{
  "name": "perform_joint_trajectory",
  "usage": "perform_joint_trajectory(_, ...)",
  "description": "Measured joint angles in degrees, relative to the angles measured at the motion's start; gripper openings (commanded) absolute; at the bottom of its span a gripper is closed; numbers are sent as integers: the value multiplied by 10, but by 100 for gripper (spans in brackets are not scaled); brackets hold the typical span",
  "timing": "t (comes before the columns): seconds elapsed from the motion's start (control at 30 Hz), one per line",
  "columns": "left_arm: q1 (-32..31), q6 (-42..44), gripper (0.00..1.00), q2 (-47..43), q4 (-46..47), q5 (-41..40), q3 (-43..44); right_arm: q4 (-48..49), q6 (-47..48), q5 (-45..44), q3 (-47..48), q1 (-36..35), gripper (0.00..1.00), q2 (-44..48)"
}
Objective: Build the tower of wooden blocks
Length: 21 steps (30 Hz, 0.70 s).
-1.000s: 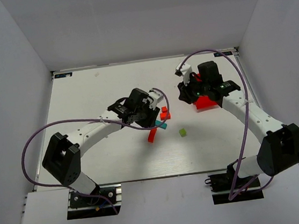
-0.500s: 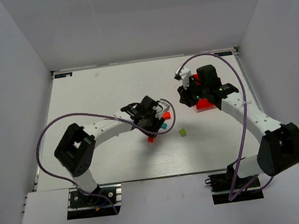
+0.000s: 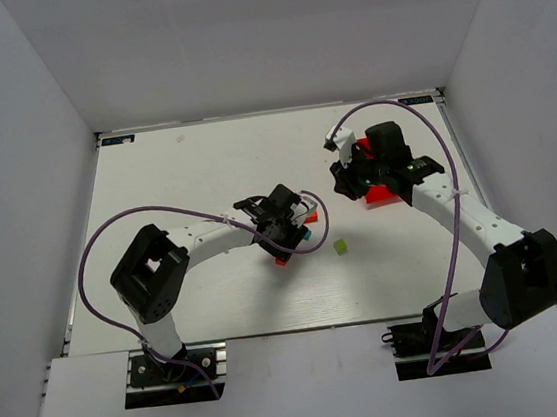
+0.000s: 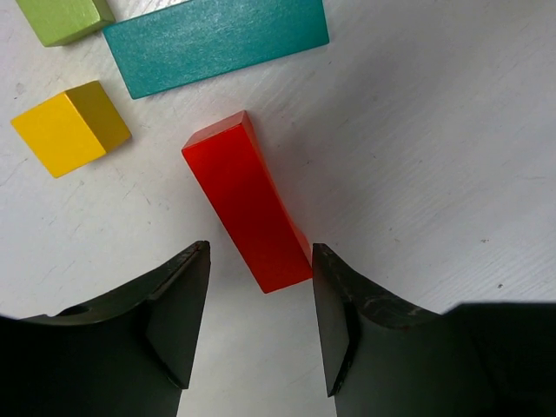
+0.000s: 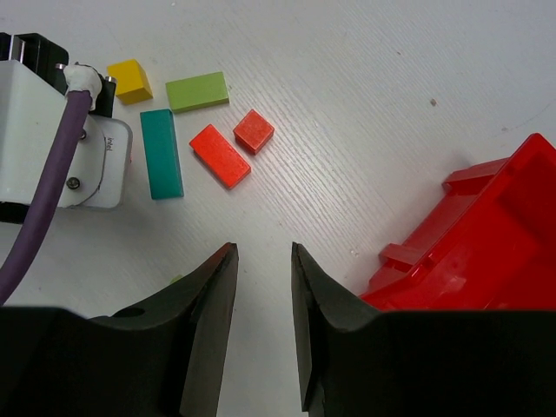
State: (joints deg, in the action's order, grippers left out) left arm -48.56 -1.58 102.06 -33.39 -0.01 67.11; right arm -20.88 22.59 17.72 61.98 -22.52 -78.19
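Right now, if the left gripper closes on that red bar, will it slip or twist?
The red bar lies skewed inside the open left gripper, so it may swivel as it closes. Flat faces: unlikely to roll. Smooth paint might slip.

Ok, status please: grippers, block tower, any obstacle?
Left gripper open, straddling red bar, not gripping. Right gripper open, empty, beside red bin. Nothing stacked yet; blocks lie loose. No obstacle.
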Motion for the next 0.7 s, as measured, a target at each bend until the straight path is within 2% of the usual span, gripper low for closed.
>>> perform_joint_trajectory(0.27,0,-3,61,-9,3,-15,0,0,2,2,0,-1,38,7)
perform_joint_trajectory(0.53,12,-8,61,-98,39,-50,-3,0,2,4,-8,-1,38,10)
perform_joint_trajectory(0.7,24,-9,61,-62,41,-72,18,0,2,7,-9,-1,38,14)
